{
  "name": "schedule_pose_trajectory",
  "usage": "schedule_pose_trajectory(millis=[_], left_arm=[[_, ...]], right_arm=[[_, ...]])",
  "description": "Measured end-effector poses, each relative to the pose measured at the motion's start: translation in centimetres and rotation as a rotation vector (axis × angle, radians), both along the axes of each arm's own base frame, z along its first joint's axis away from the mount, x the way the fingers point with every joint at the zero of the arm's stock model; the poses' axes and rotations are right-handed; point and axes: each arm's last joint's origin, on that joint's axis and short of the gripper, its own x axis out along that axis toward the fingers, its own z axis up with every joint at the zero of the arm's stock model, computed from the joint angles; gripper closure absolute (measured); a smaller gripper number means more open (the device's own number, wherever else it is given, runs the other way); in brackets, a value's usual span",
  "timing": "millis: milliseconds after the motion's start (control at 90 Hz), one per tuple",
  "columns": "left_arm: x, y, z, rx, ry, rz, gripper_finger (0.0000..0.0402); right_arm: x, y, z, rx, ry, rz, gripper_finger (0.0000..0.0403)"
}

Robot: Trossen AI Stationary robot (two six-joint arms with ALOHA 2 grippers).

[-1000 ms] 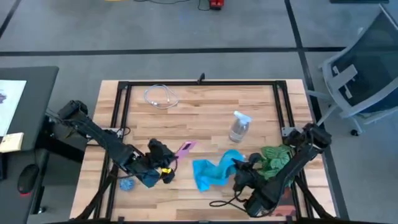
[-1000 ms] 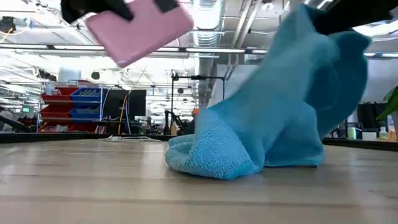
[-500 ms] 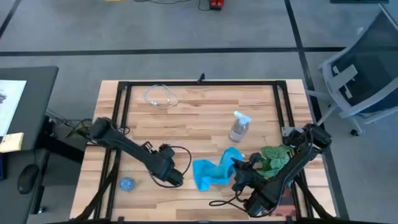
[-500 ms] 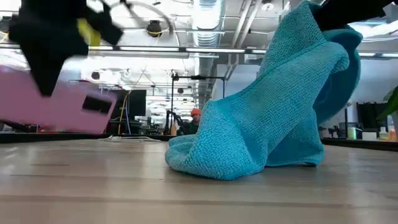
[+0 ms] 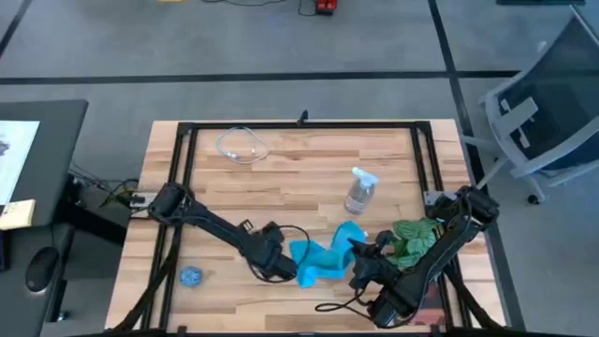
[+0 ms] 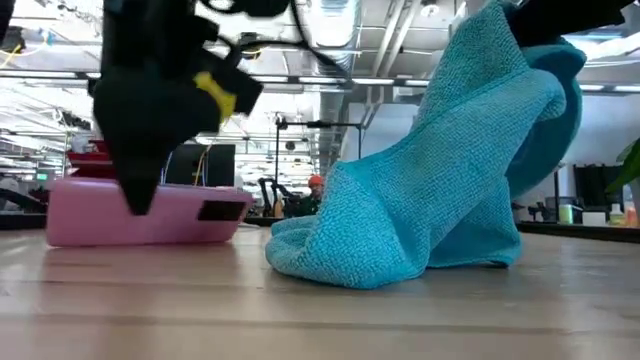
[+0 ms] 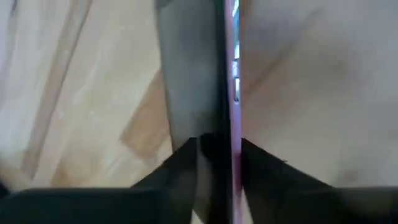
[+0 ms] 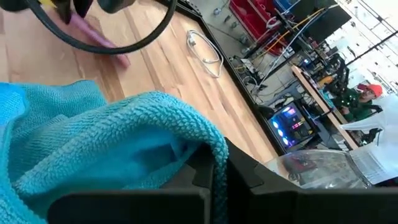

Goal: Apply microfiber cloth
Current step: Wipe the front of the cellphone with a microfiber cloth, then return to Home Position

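The left tool (image 5: 277,266) is clenched on a pink-cased phone (image 6: 145,213), its two dark fingers (image 7: 186,162) pinching the slim edge, and in the low view the phone stands on its long edge on the worktop (image 5: 299,173) at the left of the frame, just beside the heap of fabric. That looks deliberate to me: the phone is set down where it can be wiped. The right tool (image 5: 360,251) grips one corner of the microfiber cloth (image 5: 323,257), the jaws closed on a fold of it in the right wrist view, and holds that corner raised. So the cloth stands like a tent in the low view, peak at upper right and hem trailing on the wood at lower centre. From above, the cloth sits in the lower middle of the frame, between the two tools, its near edge touching or nearly touching the left tool; I cannot tell which. Room is tight to the right: a green leafy plant (image 5: 412,239) lies close against the right arm, and a spray bottle (image 5: 359,190) stands just above the cloth. The open wood lies toward the upper left, apart from a coiled white cable (image 5: 241,145). A small blue disc (image 5: 191,276) rests at lower left, well apart. I judge that dragging the cloth left over the phone has a clear path, provided the left tool lets go first.
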Motion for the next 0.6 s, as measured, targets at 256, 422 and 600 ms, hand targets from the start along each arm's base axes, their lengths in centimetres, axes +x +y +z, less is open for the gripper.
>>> schedule_pose_trajectory(millis=[256, 422, 600], left_arm=[[1.4, -0.7, 3.4, -0.038, -0.107, -0.111, 0.0186], [-1.2, 0.9, 3.6, 0.019, 0.096, -0.061, 0.0202], [-3.0, 2.8, -0.1, 0.001, 0.281, 0.008, 0.0257]], right_arm=[[0.0, 0.0, 0.0, 0.000, 0.000, -0.001, 0.0403], [0.0, 0.0, 0.0, 0.005, -0.004, 0.000, 0.0403], [0.0, 0.0, 0.0, 0.007, -0.005, 0.000, 0.0403]])
